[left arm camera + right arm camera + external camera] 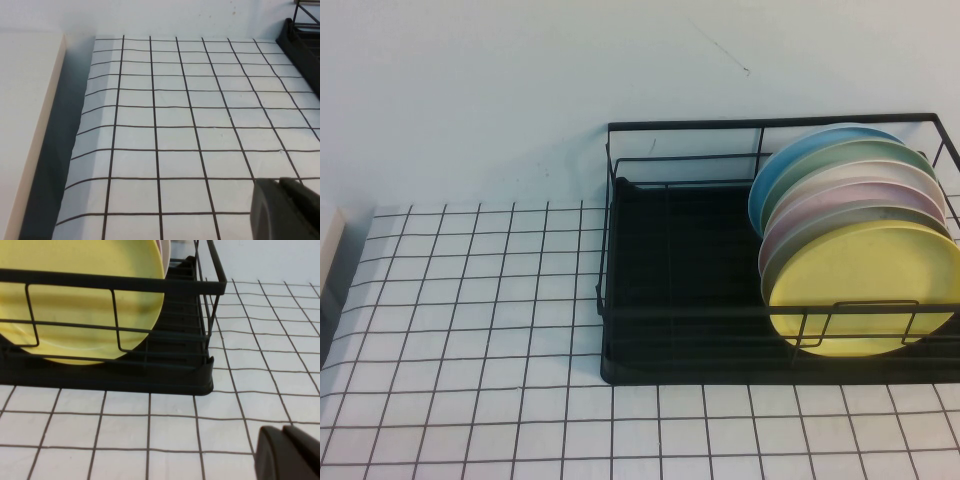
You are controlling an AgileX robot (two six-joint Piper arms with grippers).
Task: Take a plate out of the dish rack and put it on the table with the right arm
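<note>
Nothing is done yet: the yellow plate (865, 285) stands frontmost in the dish rack (670, 372). The right pincer (289, 454), closed and empty, hovers over the tabletop (125, 432) before it; the left pincer (285, 207), unreadable, waits apart.

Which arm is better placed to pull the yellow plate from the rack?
Right: the right gripper, shut, faces the plate in the rack. The left gripper sees mostly bare table.

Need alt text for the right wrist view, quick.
A pale-yellow plate stands on edge in the black wire dish rack on the grid-covered table. The shut right gripper shows at the picture's corner, short of the rack.
</note>
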